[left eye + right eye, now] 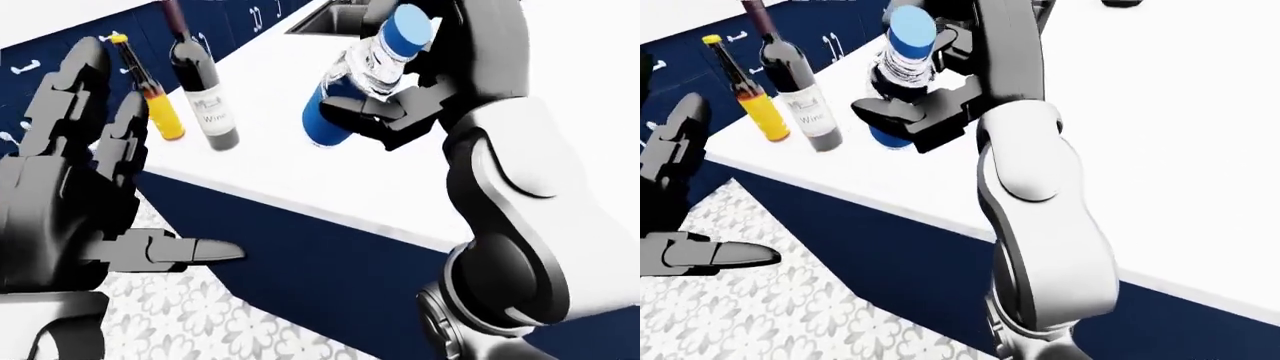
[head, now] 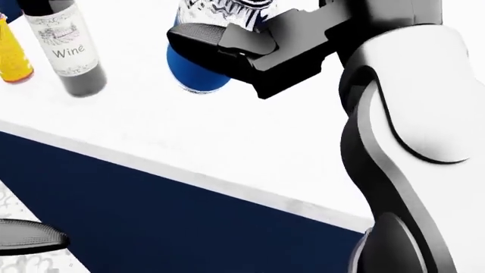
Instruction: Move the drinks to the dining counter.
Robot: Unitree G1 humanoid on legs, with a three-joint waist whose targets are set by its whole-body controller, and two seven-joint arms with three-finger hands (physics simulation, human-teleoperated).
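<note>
So the right hand [image 1: 400, 105] has its fingers wrapped round the water bottle [image 1: 365, 75], blue cap and blue base, tilted with the cap leaning to the right, and it's hanging over the white tabletop [image 1: 300, 180], not touching it afaict. Left hand [image 1: 70, 195] is empty, fingers spread wide, sitting off the near left edge over the patterned floor [image 1: 200, 315].

Two other drinks are standing on the tabletop already, to the left of the held one: a wine bottle [image 1: 200, 90] and, just beside it further left, a thin bottle w/ orange-yellow liquid [image 1: 150, 90]. Both upright.

IMO the step now is just setting the bottle down. Tips for doing it well:
- straighten it first, bc landing on the base edge at that tilt prob tips it
- lower until the base sits flat, then let the fingers go, not b4
- pick a spot right of the wine bottle w/ some gap so the fingers don't clip it on release
- keep in from the near edge, plenty of bare white further in
- can see the base from the head view, it shows below the hand, so watch it and go slow
</note>
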